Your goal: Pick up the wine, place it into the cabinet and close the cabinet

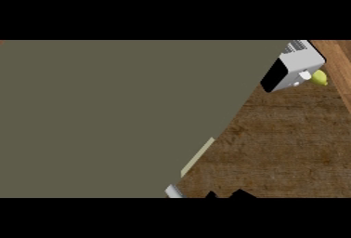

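A large olive-grey cabinet panel (pixel 116 121) fills the left and middle of the head view and hides whatever is behind it. Its pale edge (pixel 198 155) runs diagonally down the middle, with a short silver piece (pixel 175 191) at its lower end. The wine shows nowhere. Just right of the silver piece, black tips of a hand (pixel 240 194) poke up from the lower edge, over the wooden counter (pixel 288 144). I take this for my right hand; too little of it shows to tell its pose. My left hand is out of sight.
At the top right stands a white appliance (pixel 298 62) with a black face, and a small yellow-green object (pixel 319 77) lies against its right side. A lighter wooden strip (pixel 339 69) borders the counter's far right.
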